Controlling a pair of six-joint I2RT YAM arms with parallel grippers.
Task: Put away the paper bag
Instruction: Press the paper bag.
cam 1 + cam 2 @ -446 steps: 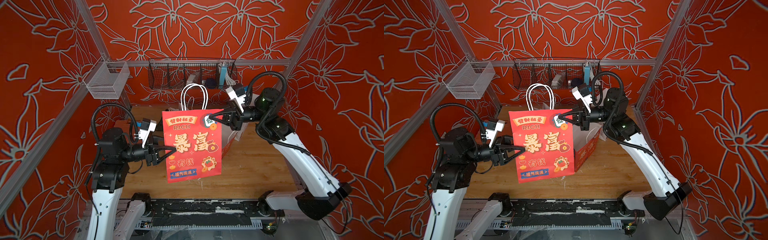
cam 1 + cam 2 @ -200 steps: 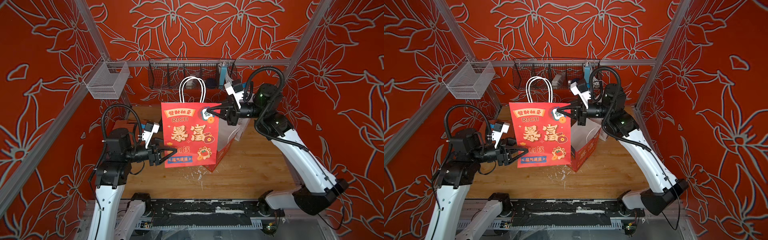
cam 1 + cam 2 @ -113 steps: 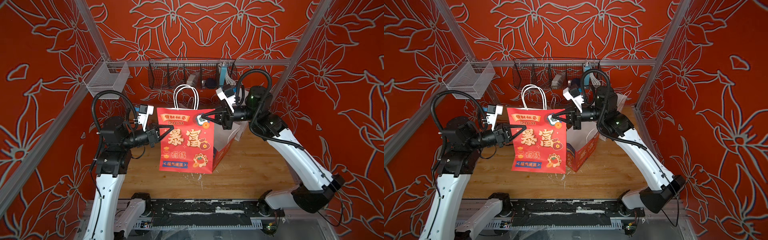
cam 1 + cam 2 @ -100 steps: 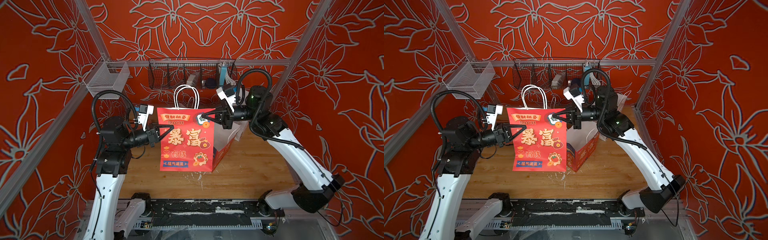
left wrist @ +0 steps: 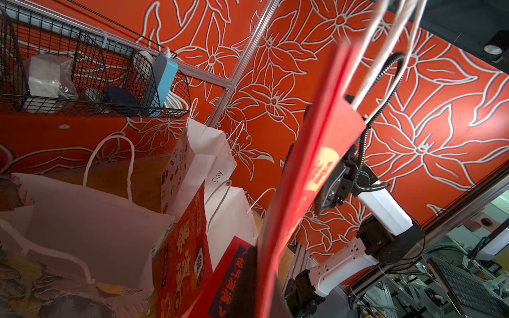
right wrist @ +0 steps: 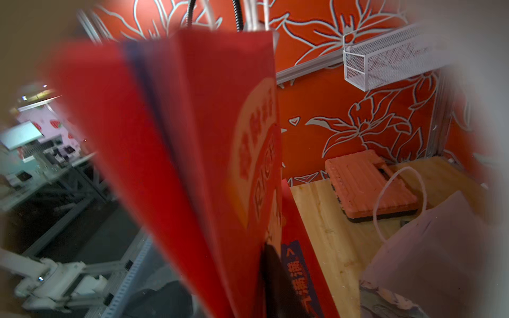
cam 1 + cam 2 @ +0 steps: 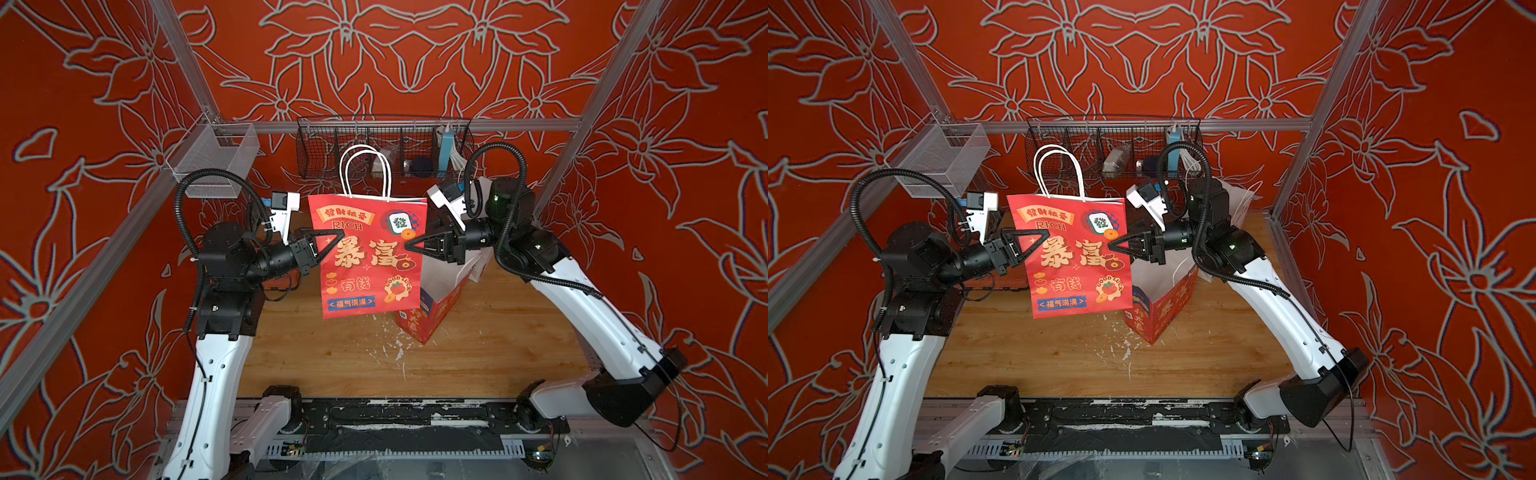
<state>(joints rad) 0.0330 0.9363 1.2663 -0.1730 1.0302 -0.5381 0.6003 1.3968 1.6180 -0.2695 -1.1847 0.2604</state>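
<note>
Held thing: the flattened red paper bag (image 7: 370, 257) is up in the air over the middle of the wooden table (image 7: 332, 361), printed face toward the top cameras and white handles (image 7: 365, 170) on top.
Left gripper: the left gripper (image 7: 337, 236) is squeezed thin on the bag's left edge, not far under the top corner. Paper is all it has.
Right gripper: the right gripper (image 7: 410, 246) is still closing on the opposite edge at much the same height, and the sheet hangs between the two.
Long axis: upright, a touch off plumb, with the bottom edge lowest and free.
Likely home: an open red bag (image 7: 432, 309) stands right of the table's centre, mouth up and pale lining showing. White bags (image 5: 203, 157) stand behind it towards the back right corner.
Key relation: that open mouth lies to the robot's right of the held bag, and lower. In both top views the held bag's lower right corner overlaps the open bag's rim. I can't tell whether they touch.
Nearer arm: the right one, whose gripper hangs nearly over the opening.
Next move, my read: carry the sheet rightward, line its flat plane up with the mouth, then lower it bottom edge first.
Risk: the free bottom corner could catch the rim and tip the standing bag.
Progress: lifted and flat, but not yet stowed.
</note>
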